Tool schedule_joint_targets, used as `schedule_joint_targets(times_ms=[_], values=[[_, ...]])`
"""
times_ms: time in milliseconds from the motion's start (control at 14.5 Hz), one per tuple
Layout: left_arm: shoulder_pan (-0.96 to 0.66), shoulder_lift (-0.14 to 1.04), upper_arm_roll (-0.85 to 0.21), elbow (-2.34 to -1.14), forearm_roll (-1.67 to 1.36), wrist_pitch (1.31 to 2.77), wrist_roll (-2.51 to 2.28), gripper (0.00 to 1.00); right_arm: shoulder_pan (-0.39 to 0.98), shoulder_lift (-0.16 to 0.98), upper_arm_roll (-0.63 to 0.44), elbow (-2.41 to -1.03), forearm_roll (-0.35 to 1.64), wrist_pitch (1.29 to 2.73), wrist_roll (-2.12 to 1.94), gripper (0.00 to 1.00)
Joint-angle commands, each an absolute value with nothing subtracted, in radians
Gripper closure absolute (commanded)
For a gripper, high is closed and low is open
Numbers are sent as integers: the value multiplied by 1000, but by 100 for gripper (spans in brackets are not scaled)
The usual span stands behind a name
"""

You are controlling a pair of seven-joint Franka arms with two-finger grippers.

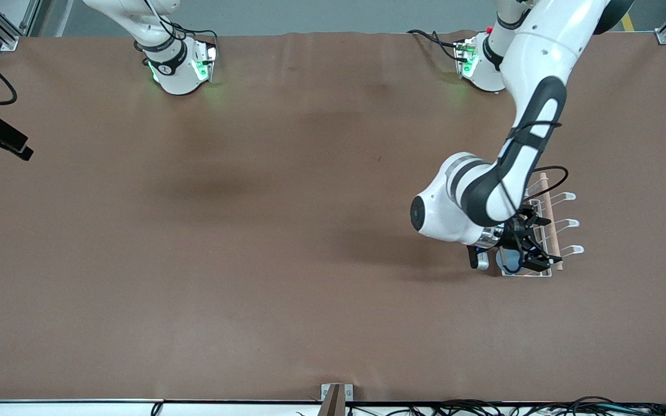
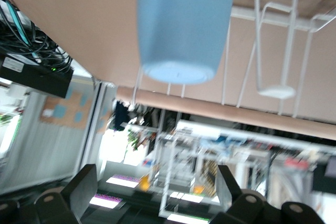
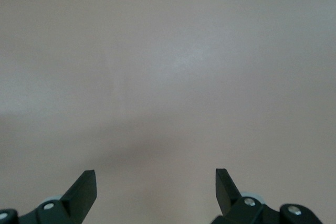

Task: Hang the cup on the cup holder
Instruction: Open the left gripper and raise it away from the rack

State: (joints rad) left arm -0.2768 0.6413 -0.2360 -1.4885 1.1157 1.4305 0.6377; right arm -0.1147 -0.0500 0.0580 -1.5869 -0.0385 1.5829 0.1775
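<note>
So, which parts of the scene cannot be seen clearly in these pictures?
- Small light blue tapered plastic cup: in the front view the left arm's wrist covers part of it; in the left wrist view the picture's edge cuts off its mouth, so which prong carries it is unclear.
- White wire cup holder with the wooden rod: its end nearest the front camera is hidden under the open left end effector.
- Right end effector: partly outside the front view.

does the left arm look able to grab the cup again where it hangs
Probably yes: the left gripper is open right by the cup, which hangs on a holder prong, with nothing between its fingers and the cup.
</note>
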Motion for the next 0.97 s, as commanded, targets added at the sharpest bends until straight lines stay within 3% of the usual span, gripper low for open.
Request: schedule_joint_targets(times_ms=[0, 138, 276, 622, 898], values=[[-258, 585, -235, -1450, 1017, 1495, 600, 0, -115, -41, 63, -1562, -31, 1577, 183, 0], [-212, 511, -233, -1456, 929, 1604, 542, 0, -117, -41, 63, -1562, -31, 1572, 183, 0], [-195, 473, -229, -1451, 821, 1614, 532, 0, -120, -41, 63, -1562, -23, 1574, 184, 0], [-198, 338, -49, -1428, 341, 1710, 344, 0, -118, -17, 45, -1562, -21, 1577, 181, 0], [-169, 243, 0, -1428, 129, 1732, 200, 0, -104, -15, 31, -1559, -25, 1577, 167, 0]])
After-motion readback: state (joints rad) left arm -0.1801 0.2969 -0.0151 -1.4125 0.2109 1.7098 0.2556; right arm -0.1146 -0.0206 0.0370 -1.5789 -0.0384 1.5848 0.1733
